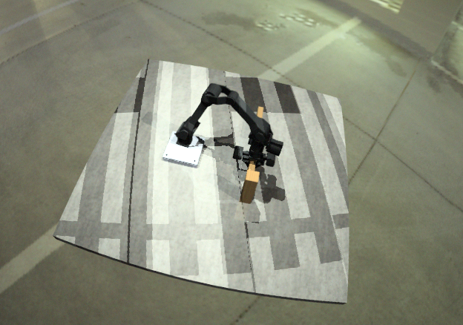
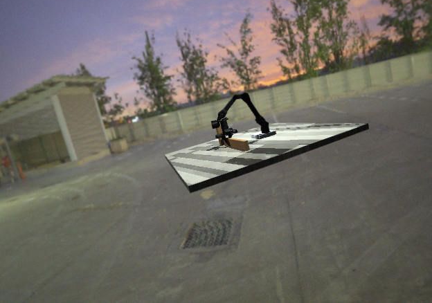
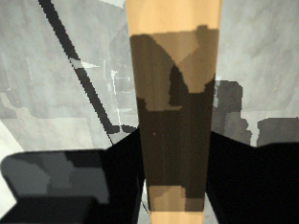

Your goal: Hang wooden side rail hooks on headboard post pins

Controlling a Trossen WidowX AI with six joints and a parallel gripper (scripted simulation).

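The robot's hand [image 1: 252, 160] [image 2: 225, 138] [image 3: 167, 128] is closed on the wooden rail [image 1: 260, 111] [image 2: 239, 144] [image 3: 175, 120], its fingers partly apart with the wood between them. The rail lies lengthwise toward the upright post [image 1: 249, 188] [image 2: 219, 131], its near end close to it. The hooks and pins are too small or hidden to tell. Under the post is the patterned table [image 1: 187, 254] [image 2: 205, 174].
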